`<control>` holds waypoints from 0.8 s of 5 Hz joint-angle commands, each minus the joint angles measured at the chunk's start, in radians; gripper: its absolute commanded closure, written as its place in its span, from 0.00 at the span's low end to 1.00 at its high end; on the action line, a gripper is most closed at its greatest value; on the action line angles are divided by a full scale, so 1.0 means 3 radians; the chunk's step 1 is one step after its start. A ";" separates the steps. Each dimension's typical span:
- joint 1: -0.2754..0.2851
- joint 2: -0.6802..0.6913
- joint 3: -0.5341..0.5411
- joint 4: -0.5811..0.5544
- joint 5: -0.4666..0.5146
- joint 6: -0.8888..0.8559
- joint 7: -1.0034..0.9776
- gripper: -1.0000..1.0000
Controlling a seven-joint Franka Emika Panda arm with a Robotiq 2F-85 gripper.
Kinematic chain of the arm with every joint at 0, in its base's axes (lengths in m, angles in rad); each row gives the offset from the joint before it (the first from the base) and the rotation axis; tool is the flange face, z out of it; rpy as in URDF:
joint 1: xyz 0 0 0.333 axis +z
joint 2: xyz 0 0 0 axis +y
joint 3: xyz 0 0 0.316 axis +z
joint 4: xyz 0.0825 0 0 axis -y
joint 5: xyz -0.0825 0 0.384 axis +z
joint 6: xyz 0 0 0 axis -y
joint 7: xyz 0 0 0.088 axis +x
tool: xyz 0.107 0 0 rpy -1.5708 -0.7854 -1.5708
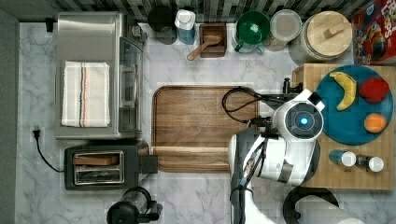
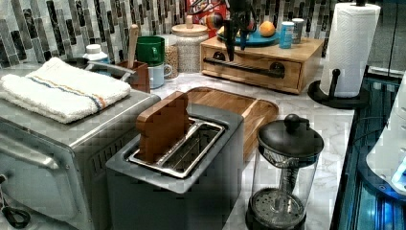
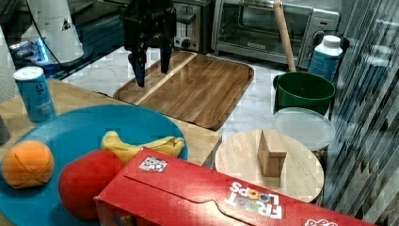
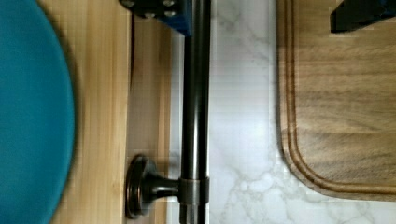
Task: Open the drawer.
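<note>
The drawer point(image 2: 253, 66) is a shallow light wooden box standing at the far end of the marble counter point(image 2: 330, 129) in the left view, between the glass jar with the wooden lid point(image 2: 189, 47) and the paper towel roll point(image 2: 349, 45). Its front looks flush with its case, so it reads as closed. A long black bar handle point(image 2: 244, 67) runs across the front on round mounts. On top of the box sit a blue plate point(image 1: 348, 119) with a banana point(image 1: 346, 88), a red fruit and an orange, plus two small bottles.

The gripper point(image 3: 150, 61) hangs above the front edge of the drawer, with its fingers point(image 3: 139, 70) apart and pointing down. In the wrist view the bar handle point(image 4: 195, 93) passes beneath one finger, while the other finger point(image 4: 362, 16) shows over the darker wooden tray point(image 4: 345, 102), so the handle seems to lie between the two. Nothing is gripped.

The step in hand appears to be the approach to the handle, with the pull not yet begun. The next move likely calls for lowering until the fingers straddle the bar, closing on it, then drawing straight out toward the wooden tray point(image 1: 205, 128). The tray lies just beside the drawer front, so room for the pull looks limited, and a jerky pull could unsettle the fruit and bottles on top.
</note>
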 commanded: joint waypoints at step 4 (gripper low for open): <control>-0.0111 0.0394 -0.0051 0.0117 -0.0169 0.0532 -0.0131 0.00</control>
